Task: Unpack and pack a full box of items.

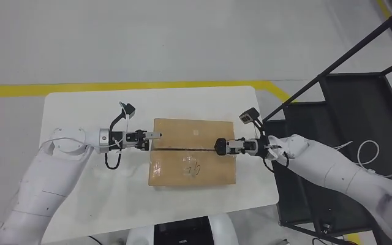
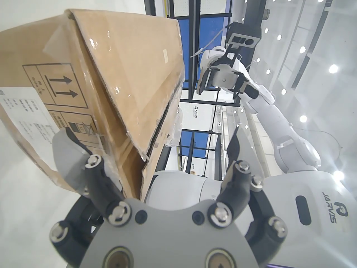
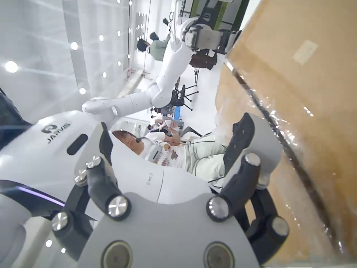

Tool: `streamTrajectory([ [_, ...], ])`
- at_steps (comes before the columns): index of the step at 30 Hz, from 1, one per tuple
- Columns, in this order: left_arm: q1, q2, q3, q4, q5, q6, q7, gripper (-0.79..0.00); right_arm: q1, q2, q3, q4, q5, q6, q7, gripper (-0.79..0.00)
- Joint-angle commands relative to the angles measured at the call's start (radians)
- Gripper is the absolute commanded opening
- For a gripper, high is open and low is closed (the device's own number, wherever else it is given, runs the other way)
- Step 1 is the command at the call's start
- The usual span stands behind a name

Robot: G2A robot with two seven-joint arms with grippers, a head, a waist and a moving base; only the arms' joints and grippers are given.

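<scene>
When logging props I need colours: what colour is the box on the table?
The box is plain brown cardboard; the top view shows it best.

Box (image 1: 193, 165): plain brown cardboard, clear glossy tape on the seam, black arrow markings (image 2: 60, 86) and white label (image 2: 16, 104) on one side. Table (image 1: 79, 116) white. Floor (image 1: 184, 37) pale grey, yellow stripe (image 1: 122, 88). Rack (image 1: 355, 110) black. Left hand (image 1: 147, 138), right hand (image 1: 219, 146): grey fingers, black pads.

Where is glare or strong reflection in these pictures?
Left wrist view: round ceiling lamps flare, and clear tape on the brown cardboard box glints. Right wrist view: lamps streak, tape along the seam shines. Top view: even light, no glare.
</scene>
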State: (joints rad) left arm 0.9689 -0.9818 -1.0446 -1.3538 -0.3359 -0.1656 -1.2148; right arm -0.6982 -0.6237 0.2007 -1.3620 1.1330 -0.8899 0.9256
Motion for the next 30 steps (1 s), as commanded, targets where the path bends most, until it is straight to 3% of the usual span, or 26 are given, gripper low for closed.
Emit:
streamTrajectory([
  [1, 0.000, 0.000, 0.000, 0.000, 0.000, 0.000, 0.000, 0.000, -0.014, -0.008, 0.012, 0.035, 0.041, 0.027, 0.022, 0.000],
  [8, 0.000, 0.000, 0.000, 0.000, 0.000, 0.000, 0.000, 0.000, -0.040, -0.056, 0.041, 0.104, 0.032, 0.108, 0.070, 0.000],
  [14, 0.032, 0.004, -0.015, -0.032, 0.006, 0.002, 0.047, 0.000, -0.059, -0.098, 0.066, 0.141, -0.026, 0.100, 0.079, 0.000],
  [18, 0.046, 0.008, -0.028, -0.055, 0.012, 0.007, 0.050, 0.000, -0.071, -0.119, 0.101, 0.087, -0.023, 0.072, 0.076, 0.000],
  [22, 0.047, 0.007, -0.028, -0.063, 0.014, 0.011, 0.049, 0.000, -0.083, -0.133, 0.136, 0.006, -0.017, 0.109, 0.113, 0.000],
  [30, 0.063, 0.010, -0.041, -0.073, 0.021, 0.007, 0.055, 0.000, -0.091, -0.202, 0.156, 0.094, -0.046, 0.135, 0.120, 0.000],
])
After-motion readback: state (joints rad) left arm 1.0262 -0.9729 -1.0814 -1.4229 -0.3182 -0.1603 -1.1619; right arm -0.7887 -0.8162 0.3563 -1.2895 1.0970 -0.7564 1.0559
